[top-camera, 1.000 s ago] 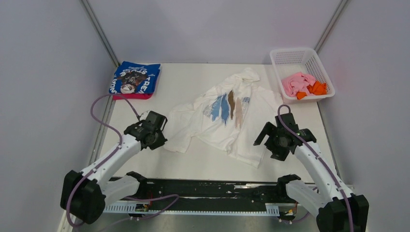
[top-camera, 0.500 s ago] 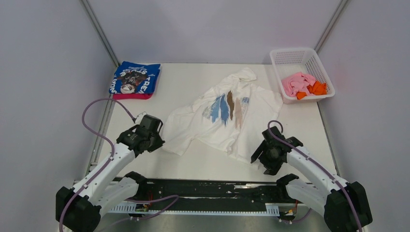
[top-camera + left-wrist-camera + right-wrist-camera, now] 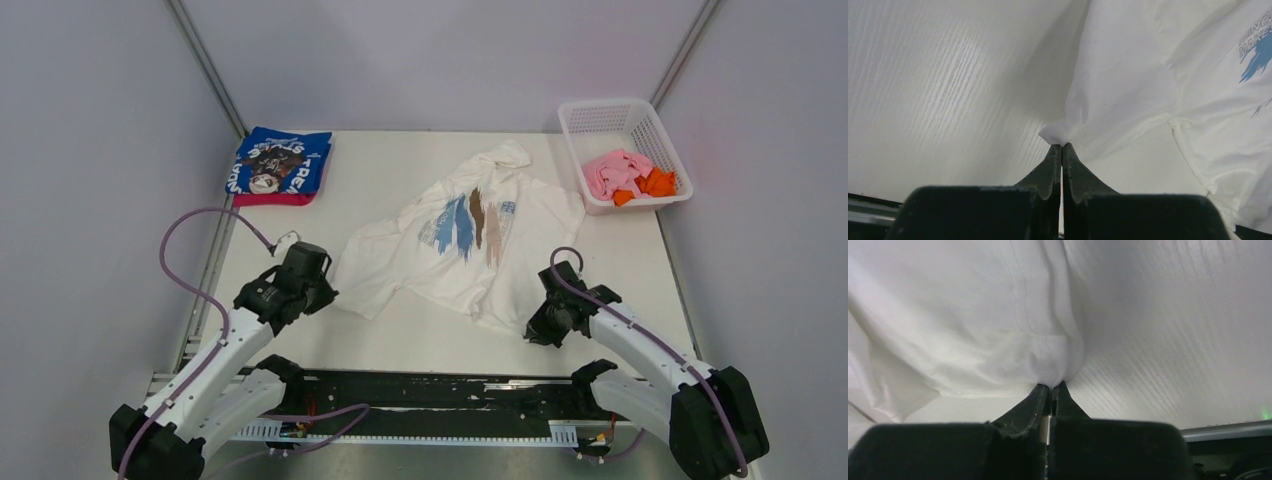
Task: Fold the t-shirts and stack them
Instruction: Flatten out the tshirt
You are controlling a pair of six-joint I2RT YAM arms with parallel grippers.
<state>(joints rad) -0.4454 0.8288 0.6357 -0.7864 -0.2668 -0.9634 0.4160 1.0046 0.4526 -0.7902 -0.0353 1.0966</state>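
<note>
We are pinching the large white t-shirt (image 3: pixel 470 240) at 2 points along its near side. Our left gripper (image 3: pixel 1062 146) is clamping a small peak of cloth at the shirt's near-left corner, jaws pressed flat together on the fabric. Our right gripper (image 3: pixel 1050 386) is doing the same at the near-right hem, where a bunched fold is disappearing between its closed jaws.

The shirt is lying rumpled and skewed across the middle of the worktop (image 3: pixel 400 335), print facing up and collar end pointing toward the far edge. We are holding 2 spread corners, we judge, so that we can pull the cloth taut and square it before making any fold. Our right grip is sitting low and our left one higher, both close to the near edge, which is leaving room to draw the fabric flat.

The blue t-shirt (image 3: pixel 280 160) is lying folded at the far-left corner on top of a magenta one (image 3: pixel 275 199) — that is where the stack is growing, and probably where this shirt is heading. The pink t-shirt (image 3: pixel 612 172) and orange t-shirt (image 3: pixel 655 182) are waiting crumpled in the white basket (image 3: pixel 612 104) at the far-right corner — so we are judging 2 of 5 shirts done.
</note>
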